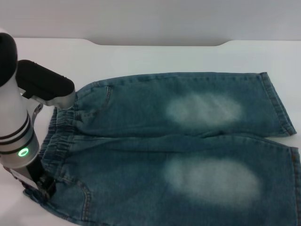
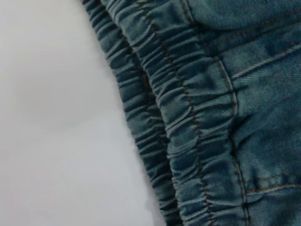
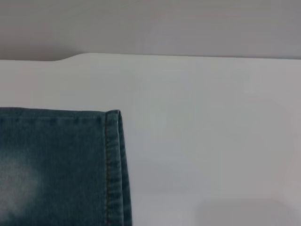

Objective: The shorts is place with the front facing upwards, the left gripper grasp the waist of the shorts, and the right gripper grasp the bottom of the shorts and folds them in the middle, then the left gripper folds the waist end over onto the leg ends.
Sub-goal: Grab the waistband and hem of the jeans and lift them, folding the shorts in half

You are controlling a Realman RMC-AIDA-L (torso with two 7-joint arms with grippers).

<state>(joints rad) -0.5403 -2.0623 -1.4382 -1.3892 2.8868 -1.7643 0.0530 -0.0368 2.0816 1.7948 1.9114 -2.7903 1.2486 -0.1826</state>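
Blue denim shorts lie flat and front up on the white table. Their elastic waist points to the left and the leg ends to the right. My left gripper is low at the near corner of the waist, with its arm reaching over the waistband. The left wrist view looks closely down on the gathered waistband beside bare table. One hemmed leg corner fills the lower left part of the right wrist view. My right gripper is in none of the views.
The near leg of the shorts runs out past the right and bottom edges of the head view. The table's far edge has a shallow notch, with a grey wall behind it.
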